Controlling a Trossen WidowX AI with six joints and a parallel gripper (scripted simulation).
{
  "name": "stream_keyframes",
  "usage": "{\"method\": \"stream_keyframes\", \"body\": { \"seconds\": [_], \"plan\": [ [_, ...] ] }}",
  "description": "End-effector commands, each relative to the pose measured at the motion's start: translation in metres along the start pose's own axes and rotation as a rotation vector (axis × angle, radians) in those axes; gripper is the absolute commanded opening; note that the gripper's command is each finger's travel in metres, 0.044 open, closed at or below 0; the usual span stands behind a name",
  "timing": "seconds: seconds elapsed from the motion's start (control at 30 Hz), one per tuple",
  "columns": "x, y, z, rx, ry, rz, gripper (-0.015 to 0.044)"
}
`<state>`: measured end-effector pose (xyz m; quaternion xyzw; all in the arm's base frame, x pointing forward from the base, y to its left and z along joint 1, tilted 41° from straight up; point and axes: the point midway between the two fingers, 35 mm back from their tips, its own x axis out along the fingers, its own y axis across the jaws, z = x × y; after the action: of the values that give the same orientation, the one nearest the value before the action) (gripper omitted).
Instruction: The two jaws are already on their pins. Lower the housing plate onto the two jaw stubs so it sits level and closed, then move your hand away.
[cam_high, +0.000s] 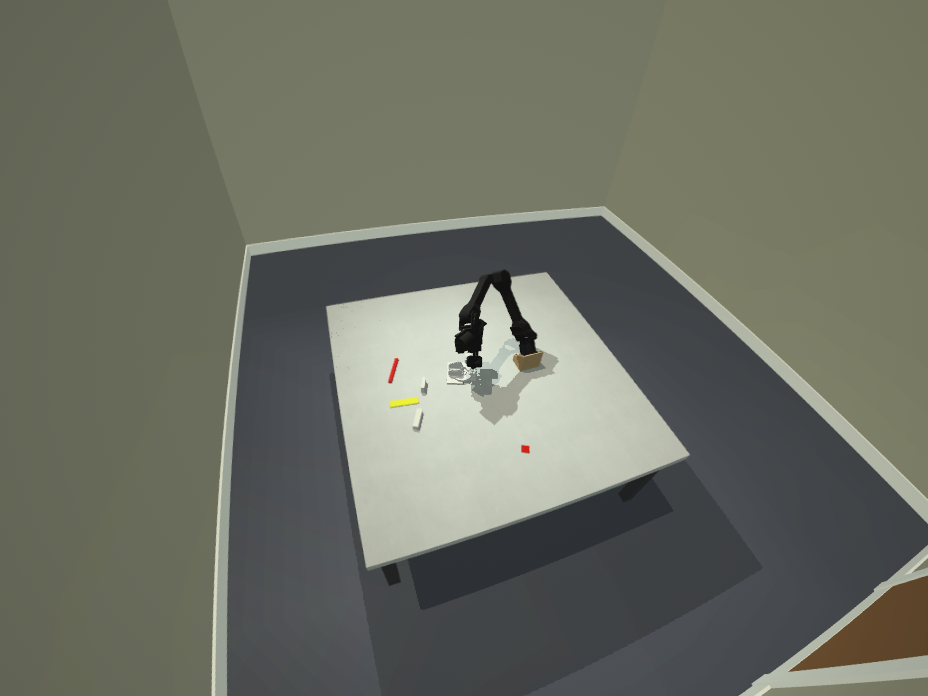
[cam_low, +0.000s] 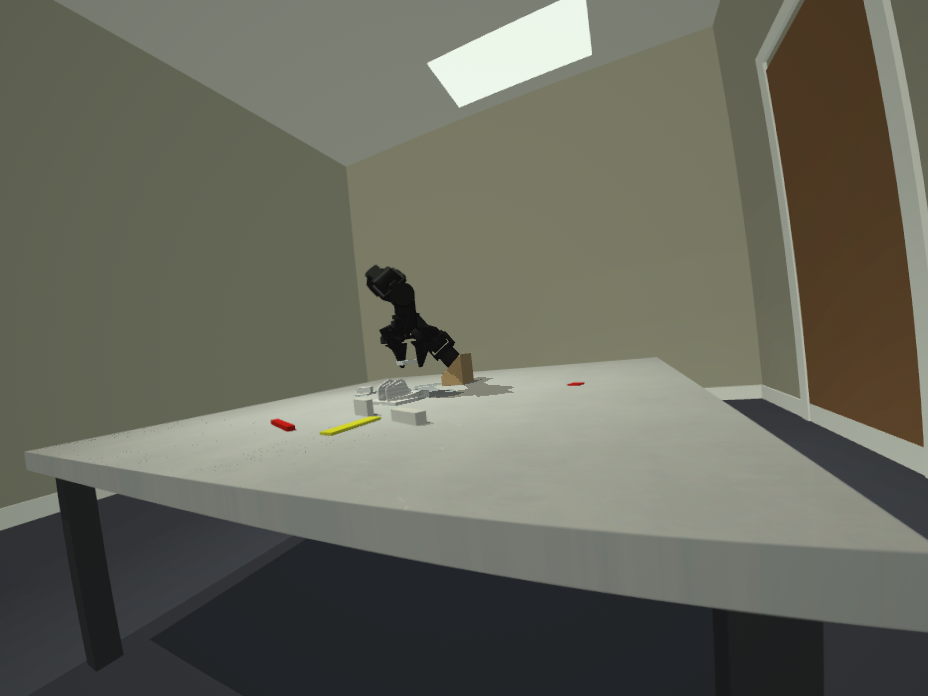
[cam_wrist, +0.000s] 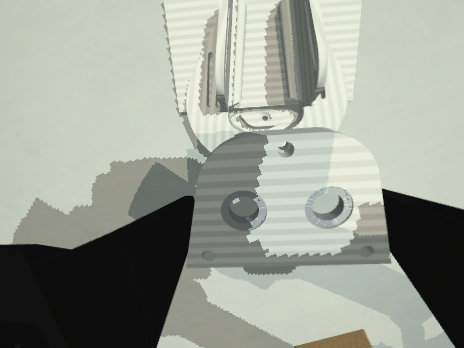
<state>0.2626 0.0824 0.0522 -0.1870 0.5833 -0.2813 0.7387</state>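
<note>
Wrist view: the wide-set end effector (cam_high: 473, 368) (cam_low: 411, 364) (cam_wrist: 278, 201) grips the housing plate (cam_low: 406, 362) (cam_wrist: 288, 175), rounded edge toward the white assembly (cam_high: 455, 378) (cam_low: 395, 392) (cam_wrist: 270, 55).

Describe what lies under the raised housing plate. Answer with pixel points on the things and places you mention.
Table top (cam_high: 449, 479) (cam_low: 562, 464) and shadows show around the plate (cam_wrist: 295, 200); whatever its solid parts cover cannot be seen.

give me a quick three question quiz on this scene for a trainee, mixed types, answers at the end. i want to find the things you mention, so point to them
1. True or false: the housing plate (cam_low: 406, 362) (cam_wrist: 290, 200) already rests on the table (cam_high: 464, 486) (cam_low: 487, 464).
2. Multiple choice: how many large ringed holes does the plate show in the wrist view?
a) one
b) two
c) four
3. Fill in the blank: the long flat bar (cam_high: 404, 403) (cam_low: 350, 426) near the white blocks (cam_high: 423, 385) (cam_high: 417, 419) (cam_low: 363, 406) (cam_low: 408, 415) is ____.

Key: 1. false; 2. b; 3. yellow
</note>
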Motion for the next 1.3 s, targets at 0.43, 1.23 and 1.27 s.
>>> {"method": "stream_keyframes", "body": {
  "seconds": [0.43,1.23,1.27],
  "plan": [
    [0.001,0.001,-0.001,0.007,-0.002,0.006,0.0351],
    [0.040,0.001,0.001,0.009,-0.003,0.006,0.0351],
    [0.042,0.001,0.001,0.009,-0.003,0.006,0.0351]
  ]
}}
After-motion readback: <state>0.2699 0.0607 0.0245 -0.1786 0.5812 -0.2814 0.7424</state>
